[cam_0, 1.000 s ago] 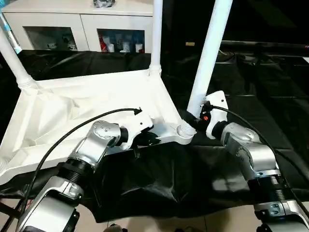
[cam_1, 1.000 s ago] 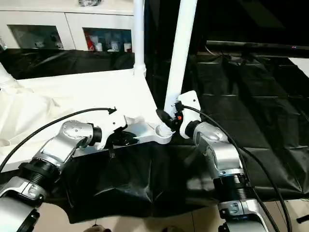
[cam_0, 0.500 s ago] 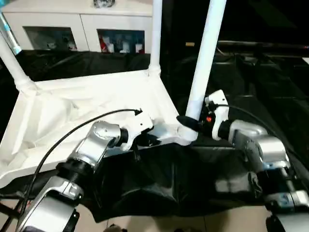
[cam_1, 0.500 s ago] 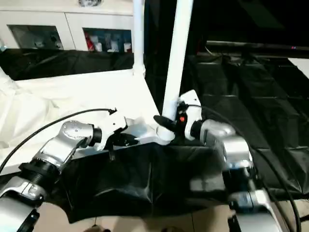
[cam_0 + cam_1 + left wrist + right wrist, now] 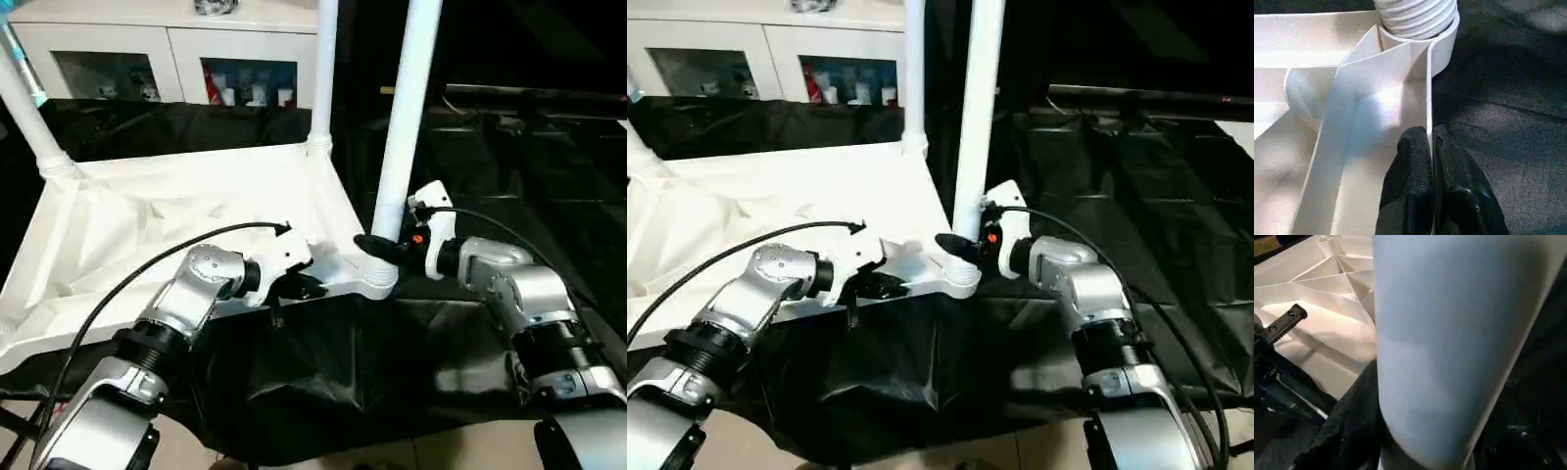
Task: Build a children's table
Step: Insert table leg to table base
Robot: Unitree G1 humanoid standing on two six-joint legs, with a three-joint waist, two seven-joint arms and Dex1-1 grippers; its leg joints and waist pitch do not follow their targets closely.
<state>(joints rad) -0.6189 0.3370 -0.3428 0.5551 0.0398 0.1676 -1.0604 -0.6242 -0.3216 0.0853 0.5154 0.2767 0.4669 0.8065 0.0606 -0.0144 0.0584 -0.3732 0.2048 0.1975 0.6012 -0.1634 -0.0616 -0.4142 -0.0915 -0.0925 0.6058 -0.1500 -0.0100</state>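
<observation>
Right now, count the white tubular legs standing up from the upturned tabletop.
3: one at the far left corner, one at the far right corner, one at the near right corner, gripped by the right fingers. The fourth may be out of frame.

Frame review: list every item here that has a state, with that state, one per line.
tabletop: upside down on the black cover, ribbed underside up.
near-right leg: upright, foot seated at its corner socket.
far-right leg: upright in its corner socket.
far-left leg: standing in its corner, leaning.
left gripper: shut on the tabletop's rim.
right gripper: clasped around the near-right leg's base.
cabinet: glass doors closed.
</observation>
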